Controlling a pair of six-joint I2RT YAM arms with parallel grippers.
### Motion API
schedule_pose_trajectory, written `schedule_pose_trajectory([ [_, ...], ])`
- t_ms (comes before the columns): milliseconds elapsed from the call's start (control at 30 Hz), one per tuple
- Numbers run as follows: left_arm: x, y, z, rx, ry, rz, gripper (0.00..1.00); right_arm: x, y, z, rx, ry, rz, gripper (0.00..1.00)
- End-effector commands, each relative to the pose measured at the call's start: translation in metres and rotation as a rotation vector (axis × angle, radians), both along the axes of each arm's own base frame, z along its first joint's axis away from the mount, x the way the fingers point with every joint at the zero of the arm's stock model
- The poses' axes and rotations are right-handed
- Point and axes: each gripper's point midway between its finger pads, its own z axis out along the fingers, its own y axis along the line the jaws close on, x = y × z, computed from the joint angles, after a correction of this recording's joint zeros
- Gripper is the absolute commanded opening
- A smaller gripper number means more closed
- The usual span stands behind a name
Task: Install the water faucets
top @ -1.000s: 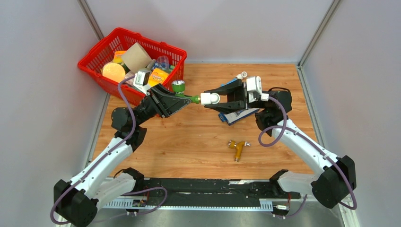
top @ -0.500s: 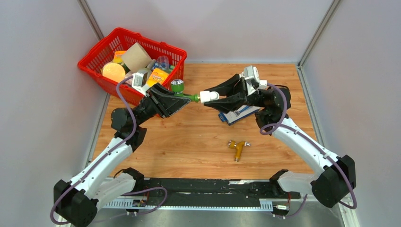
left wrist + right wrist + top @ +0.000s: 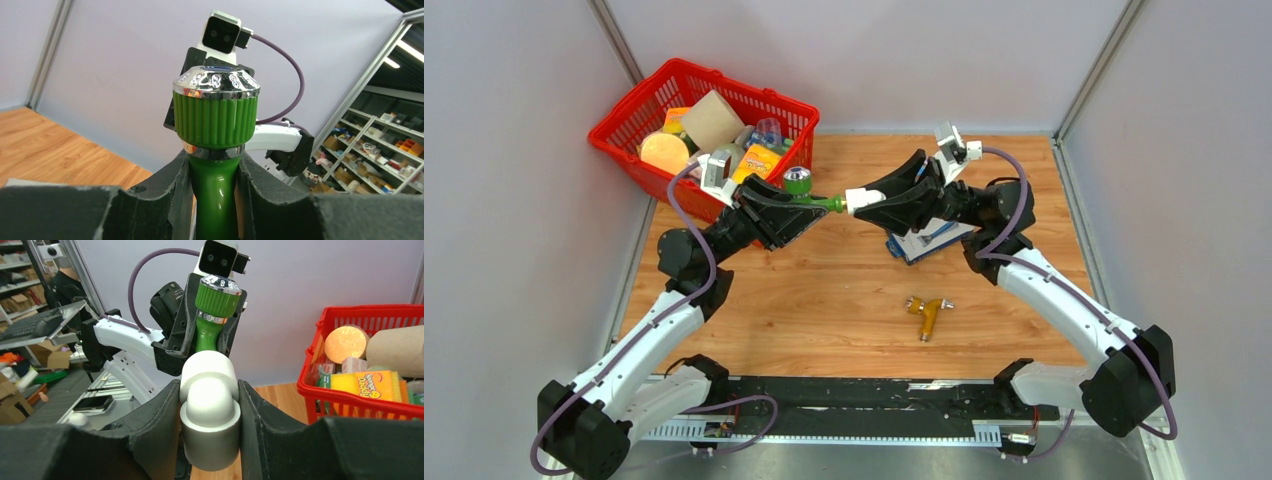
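I count two faucets in sight: one green faucet (image 3: 802,183) and one orange-yellow faucet (image 3: 927,312). There is one white elbow fitting (image 3: 860,198), one flat packet (image 3: 929,241) and one red basket (image 3: 633,98). Inside the basket I can make out one cardboard roll (image 3: 709,118) and one yellow sponge pack (image 3: 757,160). The other items there are too jumbled for me to count.
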Motion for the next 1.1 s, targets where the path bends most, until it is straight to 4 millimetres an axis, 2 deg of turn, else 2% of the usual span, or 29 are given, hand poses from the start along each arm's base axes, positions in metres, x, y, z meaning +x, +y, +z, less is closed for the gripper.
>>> schedule_pose_trajectory([
  [0, -0.032, -0.009, -0.009, 0.077, -0.15, -0.112, 0.0, 0.016, 0.008, -0.009, 0.005, 0.232, -0.028, 0.0],
  [400, -0.037, -0.012, -0.022, 0.172, -0.362, -0.08, 0.0, 0.021, 0.009, -0.025, 0.013, 0.515, 0.001, 0.0],
  [633, -0.039, -0.012, -0.037, 0.261, -0.608, -0.02, 0.0, 0.023, 0.008, -0.035, 0.024, 0.688, 0.024, 0.0],
  [733, -0.031, -0.012, -0.048, 0.327, -0.731, 0.034, 0.0, 0.028, 0.011, -0.045, 0.015, 0.784, 0.027, 0.0],
  [1067, 0.003, -0.011, -0.095, 0.576, -0.943, 0.153, 0.0, 0.028, 0.033, -0.076, -0.082, 1.018, 0.106, 0.0],
])
